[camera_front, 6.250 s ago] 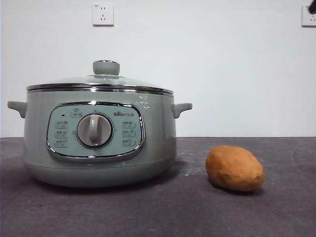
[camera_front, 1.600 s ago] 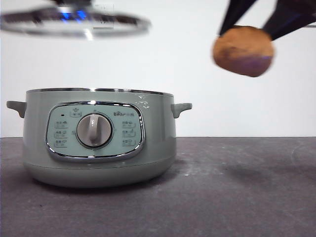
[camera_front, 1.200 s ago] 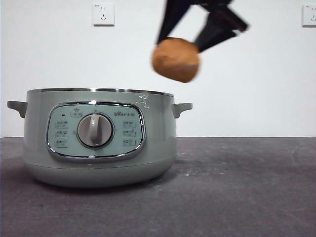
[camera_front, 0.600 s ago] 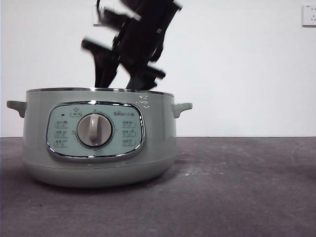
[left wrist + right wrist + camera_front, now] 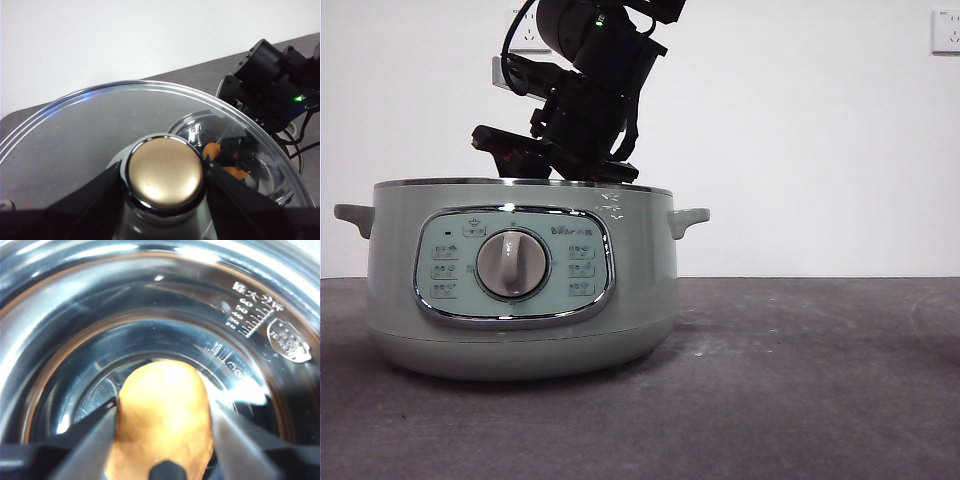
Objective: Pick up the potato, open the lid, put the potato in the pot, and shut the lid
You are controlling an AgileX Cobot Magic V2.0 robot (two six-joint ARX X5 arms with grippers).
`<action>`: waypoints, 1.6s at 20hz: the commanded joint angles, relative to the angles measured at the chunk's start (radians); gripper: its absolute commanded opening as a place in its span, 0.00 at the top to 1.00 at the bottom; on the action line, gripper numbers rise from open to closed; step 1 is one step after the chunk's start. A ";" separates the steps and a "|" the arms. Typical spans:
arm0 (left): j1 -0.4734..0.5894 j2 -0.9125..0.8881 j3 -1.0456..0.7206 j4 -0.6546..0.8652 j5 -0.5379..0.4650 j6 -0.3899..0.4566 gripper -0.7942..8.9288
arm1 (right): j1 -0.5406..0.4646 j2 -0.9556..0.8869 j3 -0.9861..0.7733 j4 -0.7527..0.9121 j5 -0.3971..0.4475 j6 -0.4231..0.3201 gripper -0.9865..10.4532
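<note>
Down inside the pot (image 5: pixel 520 290), our right gripper (image 5: pixel 162 440) letting go of the potato (image 5: pixel 162 415) (steel walls around), our left gripper (image 5: pixel 165 175) clamped on the lid (image 5: pixel 90 140) knob.

From the front, the pale sage-green round cooker pot (image 5: pixel 520 285) wall hides the orange-brown oval potato (image 5: pixel 162 417) and right gripper (image 5: pixel 162 412) tips from you. The clear glass lid (image 5: pixel 75 145) is cropped in your left wrist view.

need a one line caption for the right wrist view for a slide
Right gripper lets go of the potato between its jaws, lowered inside the pot.
</note>
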 commanded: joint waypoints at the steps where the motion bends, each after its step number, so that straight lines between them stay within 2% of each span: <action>1: 0.000 -0.010 0.010 0.049 -0.005 0.008 0.93 | 0.003 0.021 -0.001 -0.005 0.000 -0.004 0.55; 5: 0.000 0.012 0.010 0.057 -0.005 0.008 0.93 | 0.002 -0.037 0.007 -0.042 0.000 0.003 0.56; 11: 0.000 0.177 0.010 0.190 -0.003 0.008 0.93 | -0.007 -0.303 0.007 -0.222 0.008 0.002 0.56; 14: 0.000 0.319 0.010 0.293 0.012 0.011 0.93 | -0.008 -0.432 0.007 -0.292 0.075 0.002 0.56; 20: 0.000 0.618 0.010 0.530 0.209 0.003 0.93 | -0.015 -0.630 0.007 -0.400 0.143 0.003 0.56; 24: -0.001 0.769 0.010 0.634 0.289 -0.076 0.93 | -0.016 -0.717 0.007 -0.455 0.214 0.003 0.56; 32: -0.013 0.858 0.010 0.628 0.343 -0.142 0.93 | -0.028 -0.758 0.007 -0.485 0.264 0.022 0.56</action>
